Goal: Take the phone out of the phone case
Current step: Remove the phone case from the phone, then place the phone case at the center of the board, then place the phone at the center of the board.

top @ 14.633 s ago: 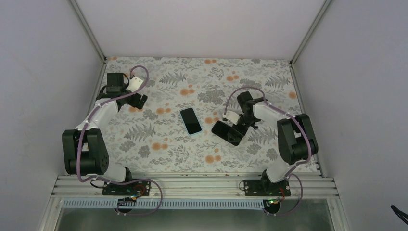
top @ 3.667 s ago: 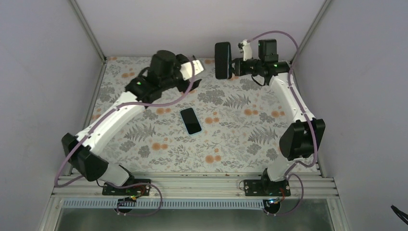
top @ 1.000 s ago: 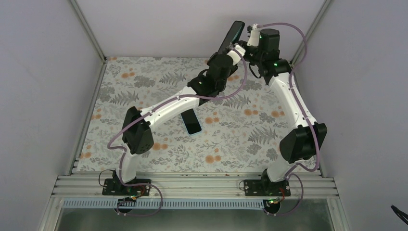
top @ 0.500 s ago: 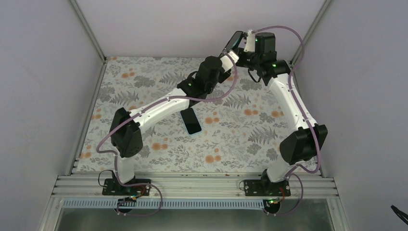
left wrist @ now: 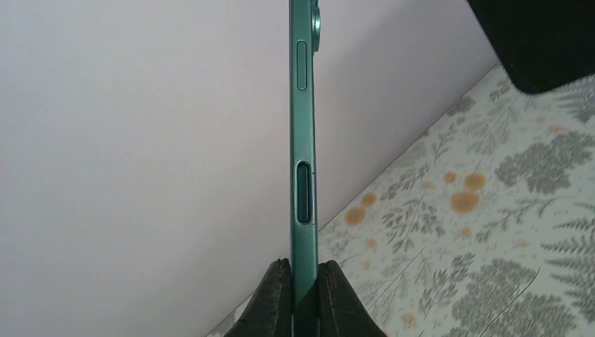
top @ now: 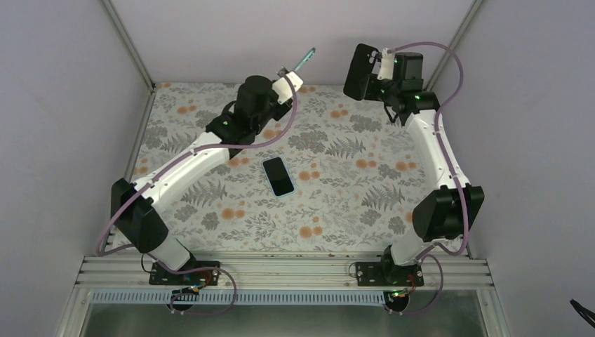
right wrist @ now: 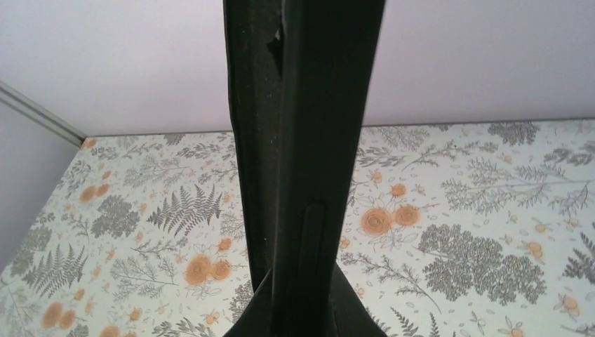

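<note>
A slim teal phone [top: 306, 59] stands edge-on in the air at the back, with my left gripper [top: 295, 73] shut on its lower end. The left wrist view shows the phone [left wrist: 303, 140] upright between the black fingertips [left wrist: 272, 302], side buttons facing the camera. The black phone case [top: 359, 71] hangs apart to the right, held by my right gripper [top: 377, 74], which is shut on it. In the right wrist view the case [right wrist: 302, 105] rises from the gripper [right wrist: 302, 298] and fills the middle. A corner of the case [left wrist: 544, 42] shows at the top right of the left wrist view.
A second phone with a dark screen and a light blue rim [top: 278, 176] lies flat on the floral tabletop [top: 210, 203] near the middle. Grey walls close in the back and both sides; both held things hang near the back wall.
My left gripper has pulled away to the left with the teal phone, which now sits free of the black case. The right gripper has turned the case more upright.
</note>
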`<control>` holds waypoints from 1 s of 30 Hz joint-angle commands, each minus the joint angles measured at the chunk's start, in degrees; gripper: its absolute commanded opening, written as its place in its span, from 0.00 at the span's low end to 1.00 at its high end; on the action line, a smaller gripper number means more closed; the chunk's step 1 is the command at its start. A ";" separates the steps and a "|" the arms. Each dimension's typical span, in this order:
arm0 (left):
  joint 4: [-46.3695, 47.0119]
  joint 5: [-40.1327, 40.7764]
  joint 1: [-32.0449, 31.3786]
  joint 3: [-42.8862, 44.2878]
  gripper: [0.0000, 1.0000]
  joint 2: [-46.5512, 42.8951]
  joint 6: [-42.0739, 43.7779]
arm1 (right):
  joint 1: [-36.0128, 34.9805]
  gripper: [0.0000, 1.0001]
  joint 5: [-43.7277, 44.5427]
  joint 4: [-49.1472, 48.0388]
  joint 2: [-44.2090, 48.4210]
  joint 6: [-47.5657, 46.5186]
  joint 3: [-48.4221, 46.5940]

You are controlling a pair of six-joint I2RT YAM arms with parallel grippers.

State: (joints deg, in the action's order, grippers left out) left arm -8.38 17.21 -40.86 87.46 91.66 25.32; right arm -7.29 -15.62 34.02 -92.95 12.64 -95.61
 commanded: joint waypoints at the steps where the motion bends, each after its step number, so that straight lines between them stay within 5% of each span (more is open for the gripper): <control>1: -2.67 -1.80 0.77 -3.87 0.02 -3.42 3.09 | -1.03 0.03 1.14 -2.48 1.26 -4.95 0.39; 13: 11.74 21.59 10.59 -39.22 0.02 -16.04 23.48 | -0.49 0.03 -18.49 14.94 -7.08 -26.22 8.75; 19: 27.62 29.10 12.53 -54.20 0.02 -16.78 34.01 | -0.46 0.03 -18.39 14.53 -11.53 -28.24 14.29; 25: 43.57 32.86 13.62 -60.72 0.02 -9.40 40.52 | -0.28 0.04 -16.20 12.50 -18.15 -28.04 14.92; 30: 46.99 33.64 13.86 -61.70 0.02 -5.56 40.41 | -0.02 0.04 -15.99 13.65 -22.89 -27.38 12.87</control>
State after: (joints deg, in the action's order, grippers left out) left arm 27.83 47.18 -27.35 25.98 84.86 63.75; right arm -7.42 -31.22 47.48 -113.30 -13.96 -80.55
